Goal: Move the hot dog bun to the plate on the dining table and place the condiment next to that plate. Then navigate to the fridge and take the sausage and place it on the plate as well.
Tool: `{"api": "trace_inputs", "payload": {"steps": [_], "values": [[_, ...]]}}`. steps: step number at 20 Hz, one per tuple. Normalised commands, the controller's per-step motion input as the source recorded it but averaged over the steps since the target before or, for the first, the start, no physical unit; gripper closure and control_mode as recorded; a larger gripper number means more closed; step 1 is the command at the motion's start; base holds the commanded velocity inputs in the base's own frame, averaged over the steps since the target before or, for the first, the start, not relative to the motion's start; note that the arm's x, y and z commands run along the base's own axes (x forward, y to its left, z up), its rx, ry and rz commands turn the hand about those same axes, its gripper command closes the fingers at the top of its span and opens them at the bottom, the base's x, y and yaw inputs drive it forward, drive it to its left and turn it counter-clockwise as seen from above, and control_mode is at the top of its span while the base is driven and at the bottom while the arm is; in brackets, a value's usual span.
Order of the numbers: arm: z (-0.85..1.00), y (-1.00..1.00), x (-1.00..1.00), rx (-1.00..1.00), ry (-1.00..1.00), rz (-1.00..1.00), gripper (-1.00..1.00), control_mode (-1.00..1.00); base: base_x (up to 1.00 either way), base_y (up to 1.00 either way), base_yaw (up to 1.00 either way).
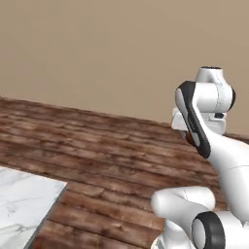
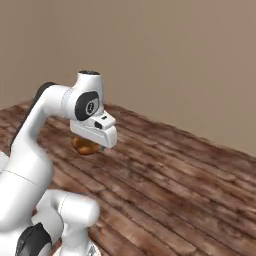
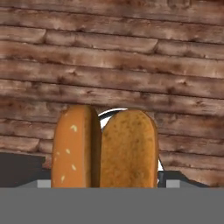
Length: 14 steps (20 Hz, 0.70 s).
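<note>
Above the wood floor (image 3: 131,57), my gripper (image 3: 105,181) is clamped wide around the hot dog bun (image 3: 105,146), held upright between my fingers, marble counter (image 1: 19,204) corner off to my left.

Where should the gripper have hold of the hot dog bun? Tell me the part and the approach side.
Across both halves at mid-length, jaws pressing the two outer crusts, approached along the split. In the hand view the hot dog bun stands between the fingertips of the gripper, halves side by side, seam running away from the camera, over the wooden floor. That appears to be the present hold.
</note>
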Motion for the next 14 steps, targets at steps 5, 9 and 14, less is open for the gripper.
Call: {"api": "trace_inputs", "payload": {"steps": [5, 9, 14], "values": [[0.00, 0.00, 0.00, 0.00, 0.00, 0.00, 1.00, 1.00, -0.25, 0.37, 0.79], [0.00, 0.00, 0.00, 0.00, 0.00, 0.00, 1.00, 1.00, -0.26, 0.25, 0.76], [0.00, 0.00, 0.00, 0.00, 0.00, 0.00, 1.00, 1.00, -0.23, 0.08, 0.70]]}}
